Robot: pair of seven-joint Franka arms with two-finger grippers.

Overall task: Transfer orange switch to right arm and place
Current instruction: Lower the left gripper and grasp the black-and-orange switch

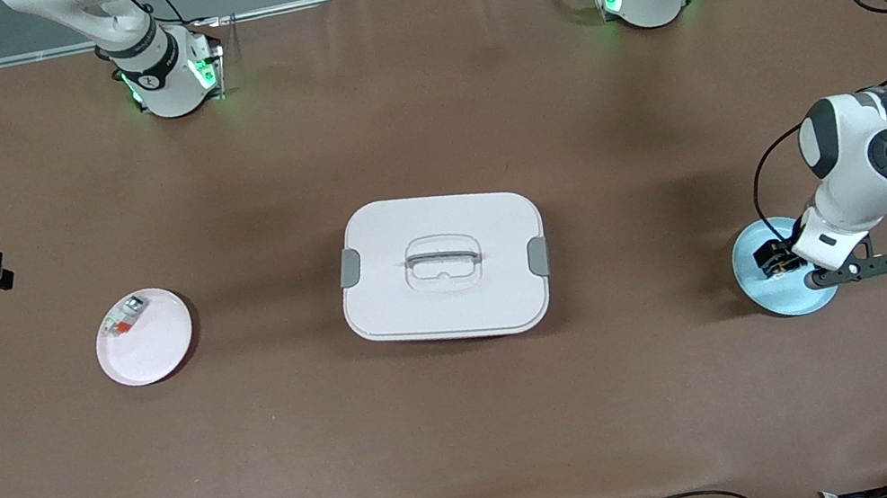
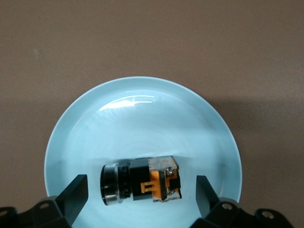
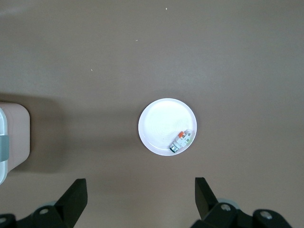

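The orange switch (image 2: 142, 183), a small black block with orange parts and a round metal-ringed end, lies on its side on the light blue plate (image 2: 142, 118) near the left arm's end of the table. It also shows in the front view (image 1: 774, 257) on that plate (image 1: 786, 300). My left gripper (image 2: 140, 187) is low over the plate, open, with one finger on each side of the switch and a gap to each. My right gripper (image 3: 140, 190) is open and empty, high over the right arm's end of the table.
A pale pink plate (image 1: 150, 346) holds a white-grey piece with a red-orange part (image 1: 122, 316); both show in the right wrist view, the plate (image 3: 161, 123) and the piece (image 3: 182, 140). A white lidded box with grey clips (image 1: 443, 267) stands mid-table.
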